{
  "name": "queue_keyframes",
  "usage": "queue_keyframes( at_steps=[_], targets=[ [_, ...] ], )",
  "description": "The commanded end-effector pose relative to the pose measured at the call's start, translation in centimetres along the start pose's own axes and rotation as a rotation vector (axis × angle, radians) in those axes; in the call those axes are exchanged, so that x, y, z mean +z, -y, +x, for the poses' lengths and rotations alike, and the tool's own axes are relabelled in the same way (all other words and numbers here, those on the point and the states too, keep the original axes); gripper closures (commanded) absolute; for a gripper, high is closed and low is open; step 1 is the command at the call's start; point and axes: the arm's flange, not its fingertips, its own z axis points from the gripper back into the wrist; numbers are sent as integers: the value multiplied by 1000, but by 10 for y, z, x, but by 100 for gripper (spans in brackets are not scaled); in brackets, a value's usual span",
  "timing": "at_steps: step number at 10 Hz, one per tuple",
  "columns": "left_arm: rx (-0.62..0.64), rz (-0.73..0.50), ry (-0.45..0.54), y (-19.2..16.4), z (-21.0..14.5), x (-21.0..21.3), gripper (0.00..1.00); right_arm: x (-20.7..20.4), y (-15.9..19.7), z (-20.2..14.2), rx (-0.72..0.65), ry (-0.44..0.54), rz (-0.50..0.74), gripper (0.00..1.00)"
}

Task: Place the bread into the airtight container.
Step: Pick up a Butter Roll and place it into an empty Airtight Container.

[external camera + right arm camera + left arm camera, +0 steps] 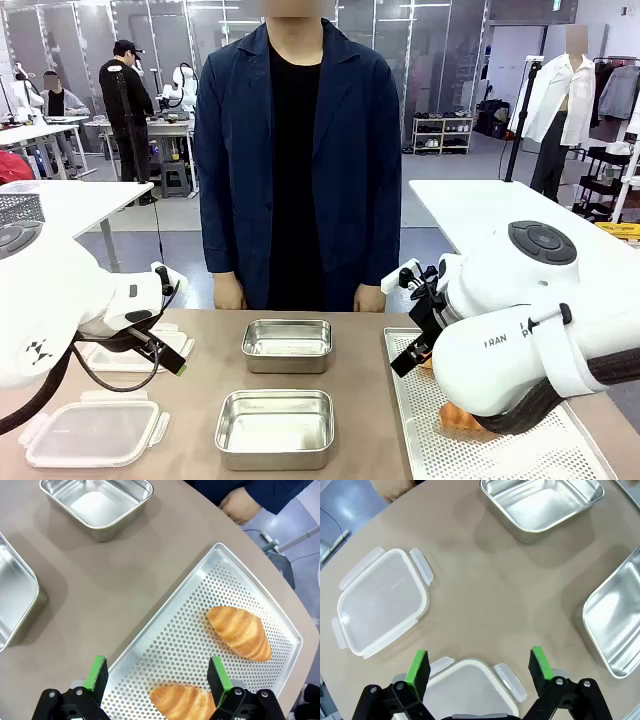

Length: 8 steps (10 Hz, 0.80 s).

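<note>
**Centre on the nearer croissant first**

The nearer croissant (182,702) lies on the perforated tray (200,605), near its middle, off-centre under our right gripper (157,672), whose fingers stand wide apart. We should shift over it, lower, and close softly. A steel container (275,428) waits beside the tray. Our left gripper (480,665), fingers also apart, hangs well clear of the tray.

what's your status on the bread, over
Both open: left gripper over a plastic lid, right gripper over the tray. Croissants on tray, untouched. Steel containers uncovered. Person's hands at far edge, out of the path.
</note>
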Motion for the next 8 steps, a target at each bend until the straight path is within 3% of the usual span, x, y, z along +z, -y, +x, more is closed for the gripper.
queue_keyframes(
  at_steps=[1, 8],
  targets=[
    [0, 0, 0, 0, 0, 0, 0, 0, 0, 0, 0, 0, 0, 0],
    [0, 0, 0, 0, 0, 0, 0, 0, 0, 0, 0, 0, 0, 0]
  ],
)
